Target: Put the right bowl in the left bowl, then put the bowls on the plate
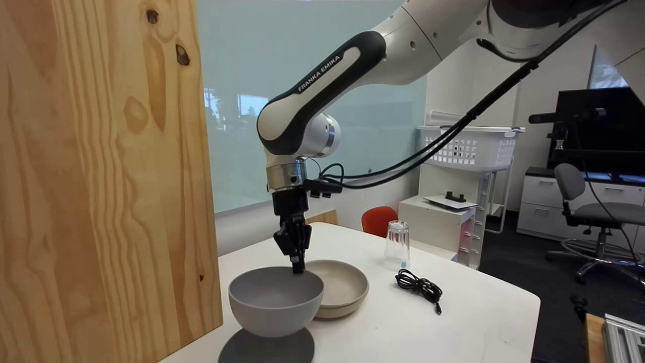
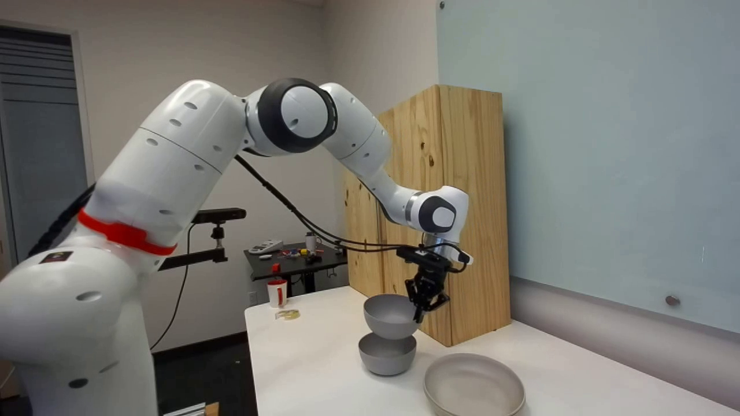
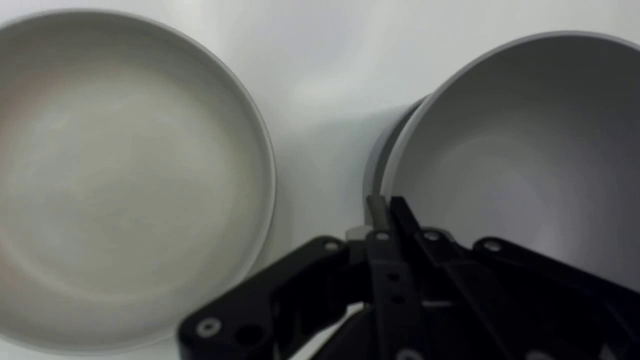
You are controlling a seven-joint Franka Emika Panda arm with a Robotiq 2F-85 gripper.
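In an exterior view I see the gripper (image 1: 298,268) pinching one grey bowl (image 1: 272,313) by its rim, in an exterior view the other bowl (image 2: 387,359) stands below the gripper, and in the wrist view the plate (image 3: 125,190) lies beside the gripper.

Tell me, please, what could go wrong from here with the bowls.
The held bowl hangs from the gripper by one side of its rim, so it might tilt or slip. In the wrist view, the lower bowl shows past that rim on one side; if they are off-centre, they could nest crookedly. The plate stands apart from both, so the stack needs carrying, and gripping only one rim could leave a bowl behind.
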